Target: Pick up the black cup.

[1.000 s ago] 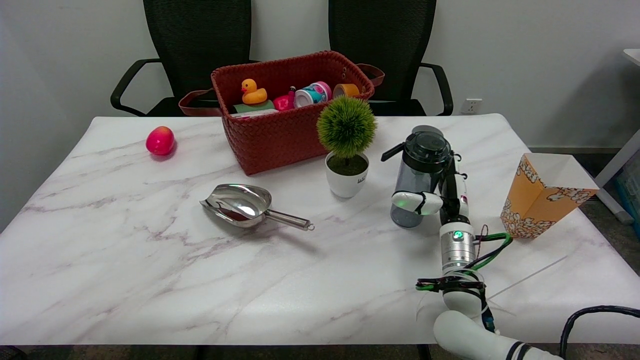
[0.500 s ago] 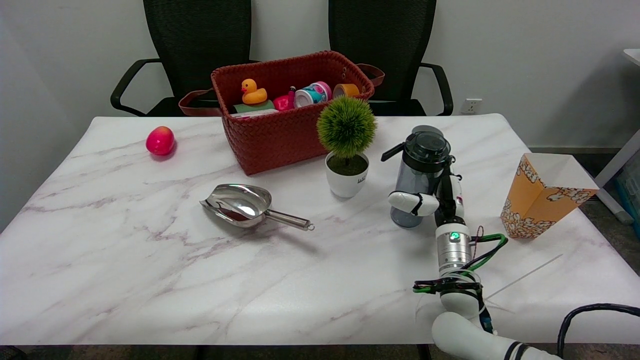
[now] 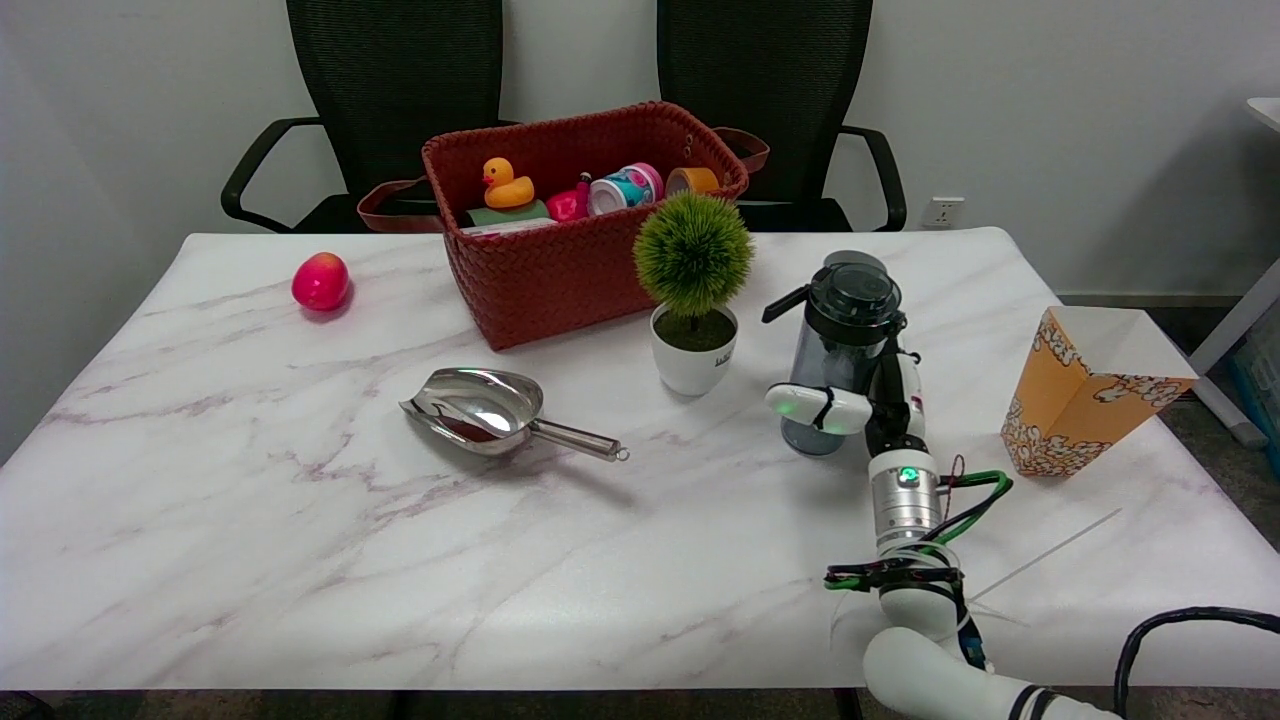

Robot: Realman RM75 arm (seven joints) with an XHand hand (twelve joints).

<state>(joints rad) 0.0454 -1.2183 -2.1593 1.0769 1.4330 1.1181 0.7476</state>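
The black cup [image 3: 843, 330], a smoky dark tumbler with a black lid and a side spout, stands upright on the marble table [image 3: 300, 520], right of centre. My right hand [image 3: 880, 395] is pressed in at the cup's right side. Its white thumb [image 3: 812, 408] stretches left across the cup's lower front. The other fingers [image 3: 905, 372] rise along the cup's right flank and are partly hidden behind it. I see no firm grip, and the cup's base is on the table.
A small potted green plant [image 3: 692, 300] stands just left of the cup. A steel scoop [image 3: 490, 408] lies further left, and an orange popcorn box [image 3: 1075, 405] sits to the right. A red woven basket [image 3: 580, 225] of toys stands behind; a red fruit [image 3: 320, 281] lies far left.
My right hand and forearm have edged left, closer against the cup, and the thumb has slid further left across its front. The cup has not moved.
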